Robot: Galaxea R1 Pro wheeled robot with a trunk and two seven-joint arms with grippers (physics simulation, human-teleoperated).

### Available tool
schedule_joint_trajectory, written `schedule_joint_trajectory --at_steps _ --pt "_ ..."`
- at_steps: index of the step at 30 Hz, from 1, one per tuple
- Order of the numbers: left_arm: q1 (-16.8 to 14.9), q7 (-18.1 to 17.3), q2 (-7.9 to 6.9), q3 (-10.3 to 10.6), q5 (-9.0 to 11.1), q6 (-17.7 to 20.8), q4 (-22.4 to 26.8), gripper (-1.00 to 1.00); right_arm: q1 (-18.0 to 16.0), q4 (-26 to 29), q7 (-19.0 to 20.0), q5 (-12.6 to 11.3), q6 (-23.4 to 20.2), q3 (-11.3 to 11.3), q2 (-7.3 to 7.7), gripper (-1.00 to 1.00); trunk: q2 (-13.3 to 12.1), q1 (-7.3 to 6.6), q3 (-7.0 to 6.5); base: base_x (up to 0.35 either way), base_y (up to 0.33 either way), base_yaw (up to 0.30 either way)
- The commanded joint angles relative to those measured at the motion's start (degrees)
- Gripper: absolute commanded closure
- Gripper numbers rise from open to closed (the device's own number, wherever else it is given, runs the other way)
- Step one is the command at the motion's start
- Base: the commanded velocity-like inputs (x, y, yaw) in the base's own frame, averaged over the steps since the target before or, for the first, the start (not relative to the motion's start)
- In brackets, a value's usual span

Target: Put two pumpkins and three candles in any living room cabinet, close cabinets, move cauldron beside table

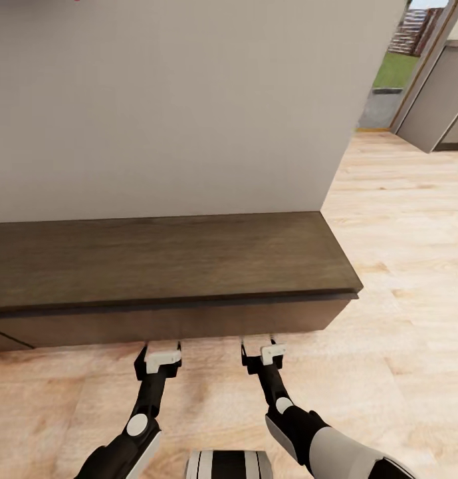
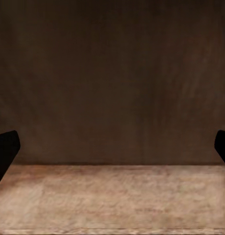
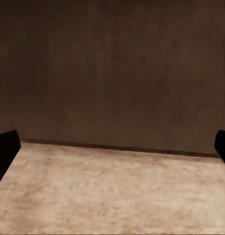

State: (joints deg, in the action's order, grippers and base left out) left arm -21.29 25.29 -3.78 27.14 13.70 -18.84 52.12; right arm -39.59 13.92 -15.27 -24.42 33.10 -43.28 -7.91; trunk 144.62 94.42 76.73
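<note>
Dark wood of the cabinet (image 1: 169, 266) stands right before me, its front shut here; my left claw (image 1: 162, 346) and right claw (image 1: 262, 346) hang low beside it, spread wide and empty. Judging by this, any loading may be finished, though I cannot tell, and the cauldron likely remains.

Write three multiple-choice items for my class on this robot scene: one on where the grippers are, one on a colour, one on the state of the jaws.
1. Where are both grippers?
A. Low in front of the cabinet's front face
B. Above the cabinet top
C. At the doorway

2. What colour is the cabinet?
A. White
B. Dark brown
C. Green

3. How do the jaws of both grippers stand?
A. Shut on a pumpkin
B. Shut on a candle
C. Open, holding nothing

Answers:
1 A: the left gripper and right gripper point at the cabinet front, just above the floor.
2 B: its top and front are dark brown wood.
3 C: in both wrist views the fingertips stand wide apart with nothing between.
</note>
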Motion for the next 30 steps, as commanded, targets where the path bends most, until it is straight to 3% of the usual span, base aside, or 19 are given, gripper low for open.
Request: schedule_joint_trajectory --at_steps 1,16,22,30 --pt "-0.1 0.4 -0.09 0.4 0.6 -0.3 0.0 -1.0 -0.1 0.0 -0.5 -0.2 0.1 -0.5 0.0 -1.0 0.0 -0.05 0.04 -0.344 0.0 0.0" --pt "-0.1 -0.2 -0.22 0.3 1.0 0.3 1.7 -1.0 -0.1 0.0 -0.5 -0.2 -0.2 -0.4 0.04 -1.0 0.0 -0.05 0.04 -0.335 0.0 0.0" --pt "-0.1 0.1 -0.17 0.1 1.2 1.8 2.5 -1.0 -0.1 0.0 -0.4 -0.2 -1.7 -0.3 0.09 -1.0 0.0 -0.05 0.04 -0.074 0.0 0.0" --pt "-0.1 4.9 -0.09 0.1 1.0 2.3 2.5 -1.0 -0.1 0.1 -0.4 -0.2 -2.0 -0.3 0.09 -1.0 0.0 -0.05 0.04 -0.004 0.0 0.0"
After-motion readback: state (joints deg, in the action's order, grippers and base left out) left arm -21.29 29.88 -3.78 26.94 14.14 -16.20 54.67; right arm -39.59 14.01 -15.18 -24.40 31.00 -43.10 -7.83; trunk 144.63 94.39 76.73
